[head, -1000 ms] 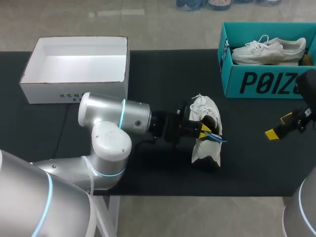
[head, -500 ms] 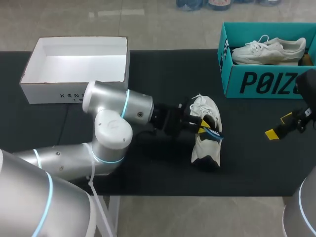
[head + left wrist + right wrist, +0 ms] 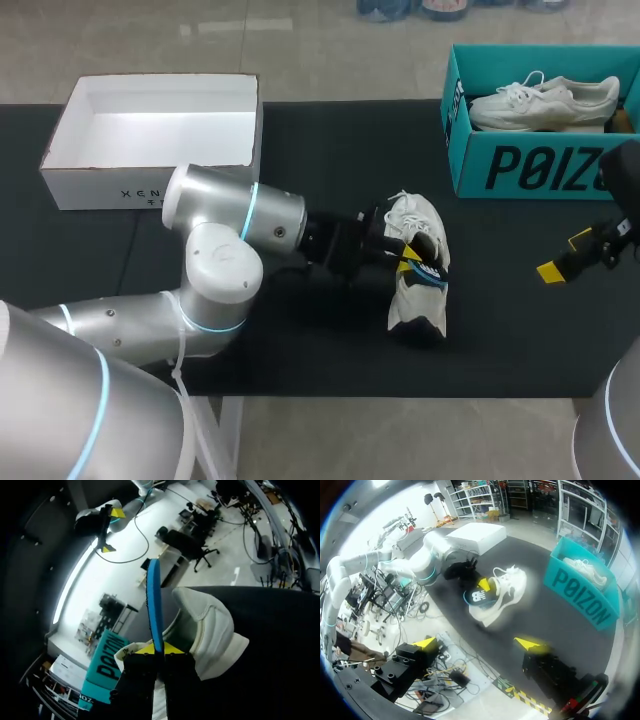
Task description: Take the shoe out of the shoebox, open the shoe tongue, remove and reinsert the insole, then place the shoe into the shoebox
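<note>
The left tool [image 3: 412, 262] is closed narrow on a blue insole [image 3: 154, 600]. Its two yellow tips pinch the sheet from both sides near one end, so that end stands edge-on ahead of the fingers. Just beyond and beneath those tips is the mouth of the white sneaker [image 3: 420, 300], which rests on the black tabletop [image 3: 300, 150] in the centre of the head view, slightly right of the middle. Its long axis runs roughly up and down the frame, with the laced end toward the upper side. In the left wrist view the padded collar of the sneaker [image 3: 210, 630] sits beside the tool [image 3: 159, 649] and the opening lies directly ahead of it. The insole's front part is already inside, along the shoe's length, with only the heel end sticking out of the opening. I judge the next move is to open the left tool and let go of the insole, already in line with the sneaker's long axis. The left arm is plainly the nearer one. The right tool [image 3: 565, 255] hangs at the right edge of the frame, well apart from the sneaker, with its tips spread wide and nothing between them. A teal shoebox [image 3: 520, 165] holding a second sneaker [image 3: 545, 100] stands in the upper right. An open white box [image 3: 150, 185] stands in the upper left.
</note>
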`<state>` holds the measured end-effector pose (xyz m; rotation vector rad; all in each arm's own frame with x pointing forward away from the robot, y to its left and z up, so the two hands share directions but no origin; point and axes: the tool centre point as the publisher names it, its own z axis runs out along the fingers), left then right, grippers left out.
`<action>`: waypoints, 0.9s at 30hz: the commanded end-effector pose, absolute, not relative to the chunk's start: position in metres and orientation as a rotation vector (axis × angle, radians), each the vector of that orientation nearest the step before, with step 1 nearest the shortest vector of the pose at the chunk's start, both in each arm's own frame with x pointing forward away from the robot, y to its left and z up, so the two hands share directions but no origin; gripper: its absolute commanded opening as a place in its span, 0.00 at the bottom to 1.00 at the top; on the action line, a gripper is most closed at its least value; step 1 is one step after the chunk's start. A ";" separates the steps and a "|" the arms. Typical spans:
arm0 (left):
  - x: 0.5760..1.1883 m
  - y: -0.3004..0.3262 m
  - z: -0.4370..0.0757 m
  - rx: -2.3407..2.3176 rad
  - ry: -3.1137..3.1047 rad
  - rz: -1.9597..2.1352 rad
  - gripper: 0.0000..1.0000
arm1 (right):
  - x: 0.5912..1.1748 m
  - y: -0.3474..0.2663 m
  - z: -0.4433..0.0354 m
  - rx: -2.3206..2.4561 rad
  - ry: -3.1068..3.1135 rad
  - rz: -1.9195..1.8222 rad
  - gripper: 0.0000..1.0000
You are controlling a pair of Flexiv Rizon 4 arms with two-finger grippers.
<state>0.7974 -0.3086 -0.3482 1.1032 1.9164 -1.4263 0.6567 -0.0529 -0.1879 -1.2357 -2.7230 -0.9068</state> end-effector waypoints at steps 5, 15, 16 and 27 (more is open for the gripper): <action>0.781 -0.295 -0.337 1.122 1.951 -1.437 0.33 | 0.655 -0.053 -0.189 -1.239 -2.725 -0.909 1.00; 0.781 -0.309 -0.342 1.066 1.925 -1.479 1.00 | 0.655 -0.053 -0.189 -1.239 -2.725 -0.909 1.00; 0.781 -0.309 -0.341 1.057 1.921 -1.482 1.00 | 0.655 -0.053 -0.189 -1.239 -2.725 -0.909 1.00; 0.755 -0.306 -0.343 0.993 1.939 -1.513 1.00 | 0.655 -0.053 -0.189 -1.239 -2.725 -0.909 1.00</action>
